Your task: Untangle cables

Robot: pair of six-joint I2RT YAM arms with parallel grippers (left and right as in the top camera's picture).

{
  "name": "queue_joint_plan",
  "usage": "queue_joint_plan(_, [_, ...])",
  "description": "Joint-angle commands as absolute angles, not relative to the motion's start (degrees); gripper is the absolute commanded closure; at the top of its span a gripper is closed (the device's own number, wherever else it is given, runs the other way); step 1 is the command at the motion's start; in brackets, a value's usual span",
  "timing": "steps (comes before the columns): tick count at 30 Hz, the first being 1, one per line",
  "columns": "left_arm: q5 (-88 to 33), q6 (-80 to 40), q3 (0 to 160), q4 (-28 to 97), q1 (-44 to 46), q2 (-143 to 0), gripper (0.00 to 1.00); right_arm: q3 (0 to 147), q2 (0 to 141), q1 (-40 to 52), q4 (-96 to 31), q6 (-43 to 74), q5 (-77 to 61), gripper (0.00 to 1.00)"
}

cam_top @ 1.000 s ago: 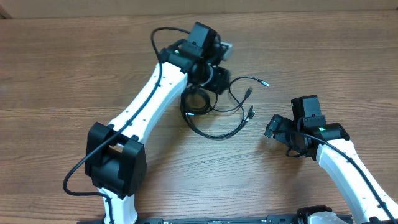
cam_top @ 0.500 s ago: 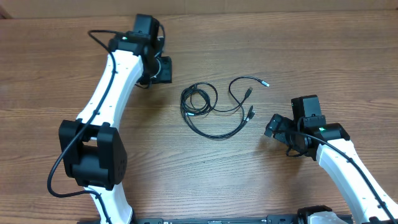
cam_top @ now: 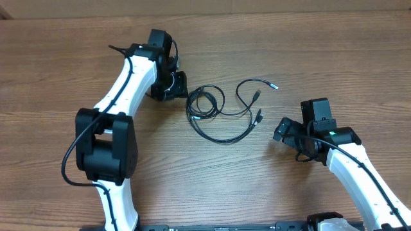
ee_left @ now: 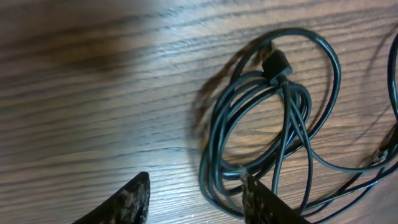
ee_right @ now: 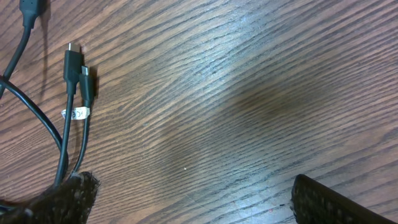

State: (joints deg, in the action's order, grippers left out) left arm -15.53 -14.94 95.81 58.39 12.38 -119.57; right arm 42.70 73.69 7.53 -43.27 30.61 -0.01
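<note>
On the brown wooden surface (cam_top: 58,58), thin black cables (ee_left: 217,134) lie coiled: likely light, limp, best pinched near a plug (ee_left: 277,65); left fingers (ee_left: 134,202) half-parted, right fingers (ee_right: 323,202) wide, both empty.

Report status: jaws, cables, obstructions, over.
Left jaws open over the cables, nothing gripped. Right jaws open, empty, near the plugs. Cables tangled, flat on table. Nothing else in the way.
</note>
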Motion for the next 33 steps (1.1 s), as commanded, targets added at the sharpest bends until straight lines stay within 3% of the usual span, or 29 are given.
queue_joint_plan(1, [-18.5,-15.7,95.3,57.7,13.5,-121.7,0.53,42.7,74.1,7.4,-43.2,29.9,-0.2,0.02])
queue_joint_plan(13, [-15.8,-15.6,95.3,56.1,15.5,-125.2,0.64,42.7,74.1,7.4,-43.8,29.9,-0.1,0.02])
queue_joint_plan(18, [-15.8,-15.6,95.3,56.0,15.4,-125.2,0.79,42.7,74.1,7.4,-43.8,29.9,-0.1,0.02])
queue_joint_plan(33, [-12.8,-15.6,95.2,54.8,16.9,-125.3,0.79,42.7,74.1,7.4,-43.8,29.9,-0.1,0.02])
